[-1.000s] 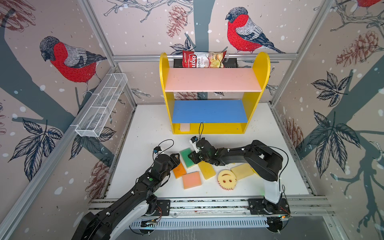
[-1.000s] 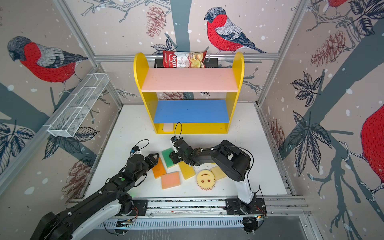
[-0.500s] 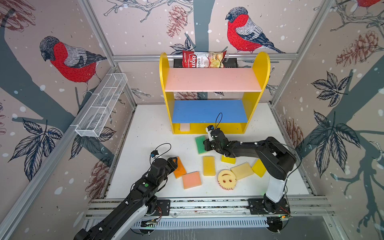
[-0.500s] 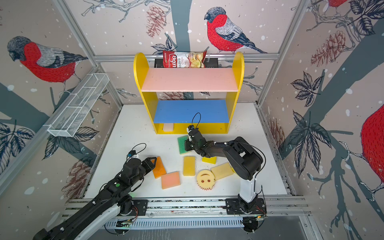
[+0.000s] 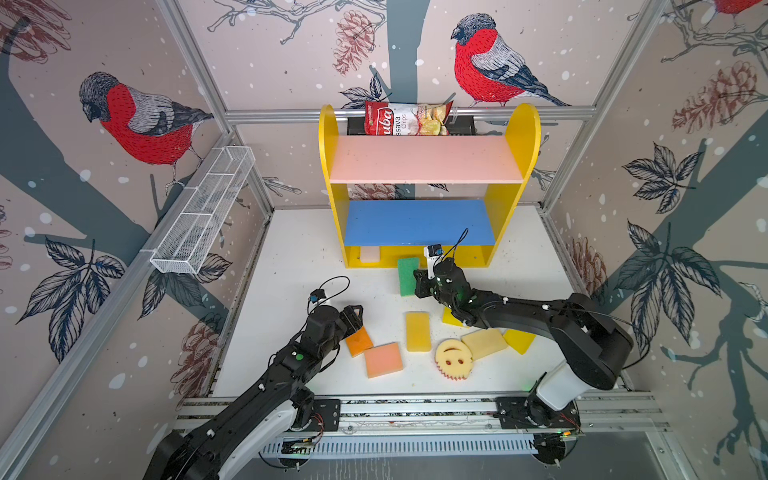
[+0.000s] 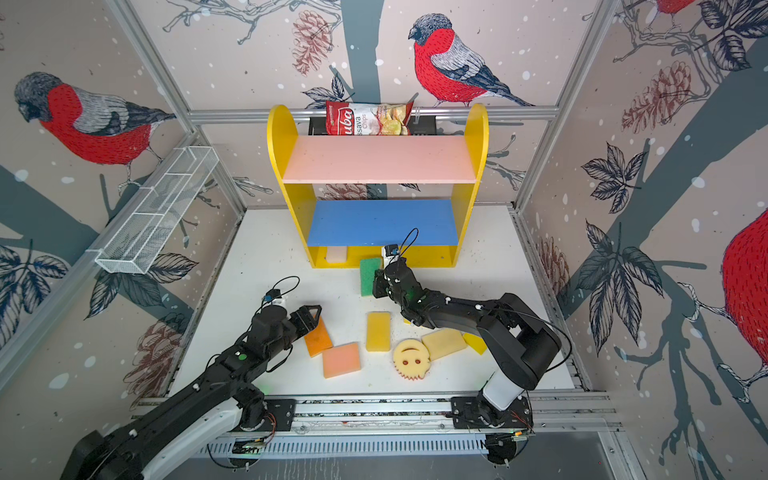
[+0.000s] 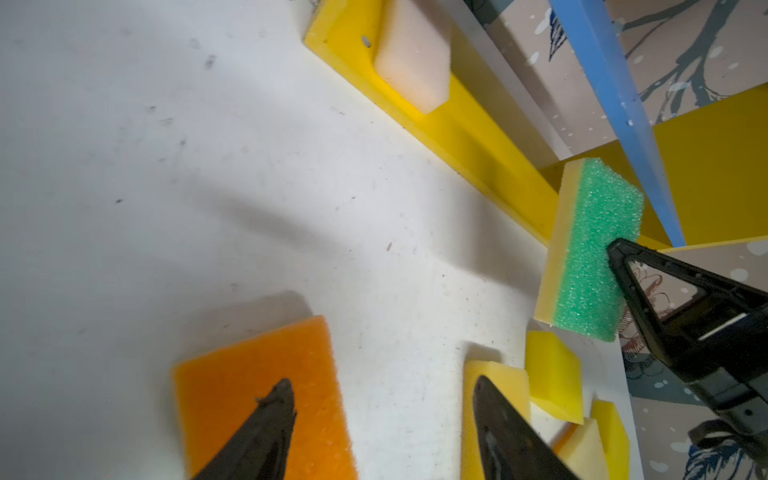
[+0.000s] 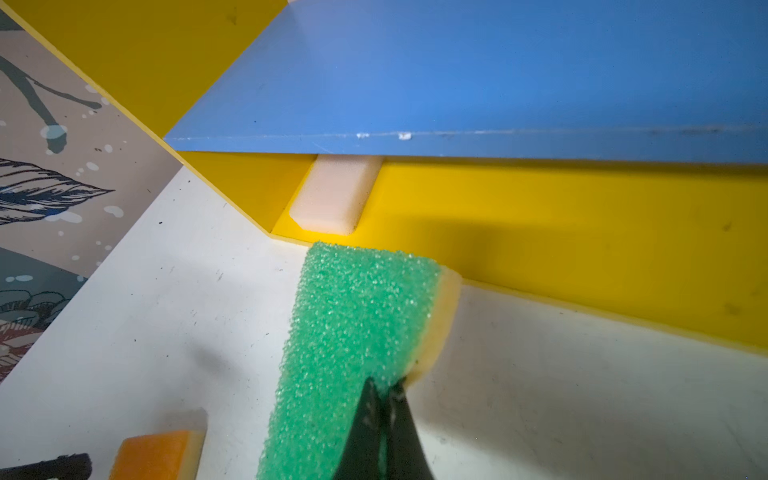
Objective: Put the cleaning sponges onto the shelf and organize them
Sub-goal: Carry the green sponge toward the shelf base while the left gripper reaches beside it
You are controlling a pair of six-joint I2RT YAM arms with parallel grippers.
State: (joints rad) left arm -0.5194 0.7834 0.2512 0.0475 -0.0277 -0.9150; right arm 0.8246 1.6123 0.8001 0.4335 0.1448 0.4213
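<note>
Operator: Sponge location?

Inspector: Green sponge (image 5: 408,275) is in the right gripper (image 5: 419,283), jaws clenched on its right long side. Its far end is at the front edge of the shelf (image 5: 515,129) base (image 5: 465,255).

Operator: Arm pose?

Inspector: Right arm (image 5: 519,309) reaches low across the table (image 5: 299,266) from the front right, forearm nearly level, wrist just in front of the shelf. Left arm (image 5: 291,365) extends from the front left. The left gripper (image 5: 354,319) is low beside the orange sponge (image 5: 359,341), jaws released and holding nothing. In the left wrist view one fingertip (image 7: 282,390) overlaps that sponge; contact cannot be determined.

Operator: Orientation?

Inspector: The long axis runs toward the shelf. The green face shows in both top views. A yellow foam layer shows along one long edge in the wrist views.

Operator: Shelf contents?

Inspector: The base holds one pale sponge (image 5: 370,254) at its left end, under the blue board (image 5: 419,222). A chips bag (image 5: 405,118) shows behind the pink board (image 5: 424,160).

Operator: Table contents?

Inspector: Peach sponge (image 5: 383,359) is just beside the orange one. Right of it are a yellow sponge (image 5: 417,331), a smiley sponge (image 5: 453,358) and a cream sponge (image 5: 484,343), the last two touching.
</note>
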